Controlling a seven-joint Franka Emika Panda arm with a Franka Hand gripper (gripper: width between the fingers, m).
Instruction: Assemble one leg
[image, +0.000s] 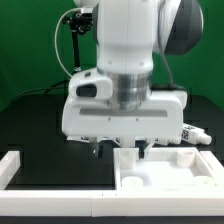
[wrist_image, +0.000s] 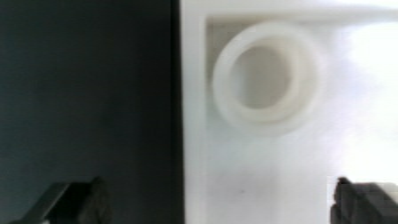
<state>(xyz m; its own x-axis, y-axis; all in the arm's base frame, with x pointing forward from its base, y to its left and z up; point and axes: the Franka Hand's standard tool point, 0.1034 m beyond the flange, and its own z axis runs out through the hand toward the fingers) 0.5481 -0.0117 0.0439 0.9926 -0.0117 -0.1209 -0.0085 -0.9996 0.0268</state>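
Note:
My gripper (image: 118, 152) hangs low over the far-left corner of the large flat white panel (image: 160, 172). It is open and empty. In the wrist view the gripper (wrist_image: 217, 206) straddles the panel's edge. One dark finger (wrist_image: 71, 205) is over the black table and the other finger (wrist_image: 365, 200) is over the panel (wrist_image: 249, 170). A round hole (wrist_image: 267, 85) in the panel lies ahead of the jaws. A white leg (image: 192, 133) with black-and-white tags lies behind the panel at the exterior view's right, apart from the gripper.
White border rails lie at the exterior view's left (image: 10, 165) and along the front (image: 60, 205). The black table (image: 40, 125) is backed by a green wall. The arm's body hides the table's middle.

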